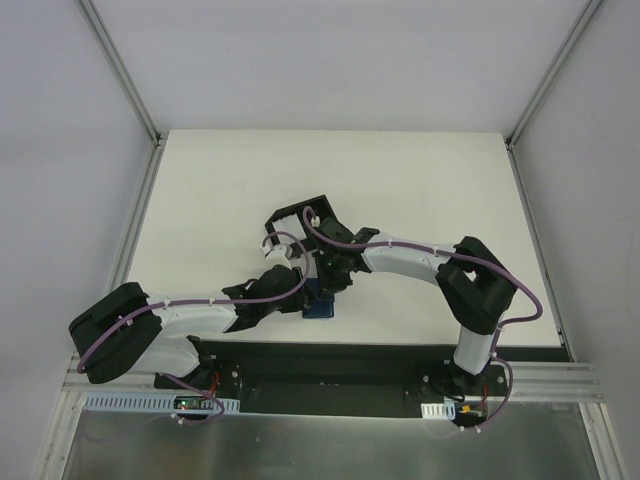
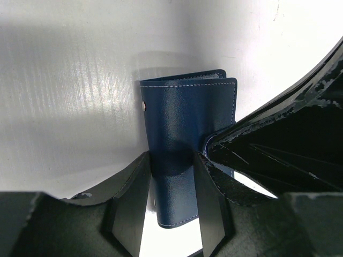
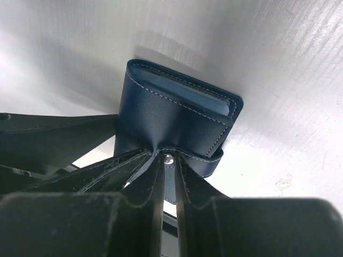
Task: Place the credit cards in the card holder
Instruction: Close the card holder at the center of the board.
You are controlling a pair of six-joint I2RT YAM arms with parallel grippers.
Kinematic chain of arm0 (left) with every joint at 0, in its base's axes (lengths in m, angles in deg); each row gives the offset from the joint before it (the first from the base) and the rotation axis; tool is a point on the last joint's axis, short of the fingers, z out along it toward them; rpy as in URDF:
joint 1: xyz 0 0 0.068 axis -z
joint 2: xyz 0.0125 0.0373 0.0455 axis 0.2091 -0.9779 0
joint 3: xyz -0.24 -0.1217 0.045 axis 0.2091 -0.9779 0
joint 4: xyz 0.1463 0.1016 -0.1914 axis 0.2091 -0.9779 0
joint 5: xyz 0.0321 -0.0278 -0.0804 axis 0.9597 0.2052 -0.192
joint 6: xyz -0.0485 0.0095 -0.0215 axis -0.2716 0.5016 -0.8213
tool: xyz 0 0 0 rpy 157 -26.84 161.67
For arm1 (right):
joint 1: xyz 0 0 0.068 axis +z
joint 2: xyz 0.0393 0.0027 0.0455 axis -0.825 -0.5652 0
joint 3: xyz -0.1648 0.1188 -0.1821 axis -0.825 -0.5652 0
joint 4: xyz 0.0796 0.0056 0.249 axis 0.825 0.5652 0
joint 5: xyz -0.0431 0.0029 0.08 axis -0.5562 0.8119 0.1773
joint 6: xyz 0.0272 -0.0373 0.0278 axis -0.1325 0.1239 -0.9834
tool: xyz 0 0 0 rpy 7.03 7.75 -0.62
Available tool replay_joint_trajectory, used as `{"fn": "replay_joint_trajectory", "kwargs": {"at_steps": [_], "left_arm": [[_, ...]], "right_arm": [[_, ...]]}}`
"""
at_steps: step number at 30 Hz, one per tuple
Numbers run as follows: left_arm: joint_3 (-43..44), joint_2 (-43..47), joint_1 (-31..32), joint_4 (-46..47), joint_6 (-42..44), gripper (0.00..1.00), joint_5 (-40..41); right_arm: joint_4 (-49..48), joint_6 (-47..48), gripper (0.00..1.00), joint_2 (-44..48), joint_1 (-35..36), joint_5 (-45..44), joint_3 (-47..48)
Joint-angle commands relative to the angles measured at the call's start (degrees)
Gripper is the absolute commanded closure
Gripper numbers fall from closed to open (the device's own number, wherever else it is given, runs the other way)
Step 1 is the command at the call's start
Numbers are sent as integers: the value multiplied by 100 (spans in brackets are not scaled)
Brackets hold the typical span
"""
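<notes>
The card holder (image 1: 320, 306), a dark blue wallet, is folded shut and held between both grippers near the table's front middle. My left gripper (image 2: 171, 160) is shut on the body of the card holder (image 2: 187, 118), a finger on each side. My right gripper (image 3: 170, 158) is shut on the snap strap of the card holder (image 3: 166, 115), with the pale snap between the fingertips. Pale layers (image 3: 195, 92) show between the covers; I cannot tell if they are cards or slots. No loose credit cards are in view. In the top view, the left gripper (image 1: 298, 290) and right gripper (image 1: 328, 278) meet over the wallet.
A black open-topped box (image 1: 300, 214) stands just behind the grippers. The right gripper's glossy black finger (image 2: 278, 139) fills the right of the left wrist view. The white table (image 1: 420, 180) runs to metal rails on both sides.
</notes>
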Motion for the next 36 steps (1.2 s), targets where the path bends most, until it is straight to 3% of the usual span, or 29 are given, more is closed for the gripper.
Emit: {"fn": "replay_joint_trajectory", "kwargs": {"at_steps": [1,22,27,36], "left_arm": [[-328,-196,47,-929,62,62,-8],[-372,-179,56,-903,44,62,-26],[-389,-144,56,-894,27,62,9],[-407,286,47,-937,202,59,246]], "right_arm": [[568,113,88,-916,86,-953,-541],[683,7,91,-1601,332,-1140,-357],[454,-1,91,-1418,332,-1078,-418],[-478,-36,74,-153,332,-1534,-867]]}}
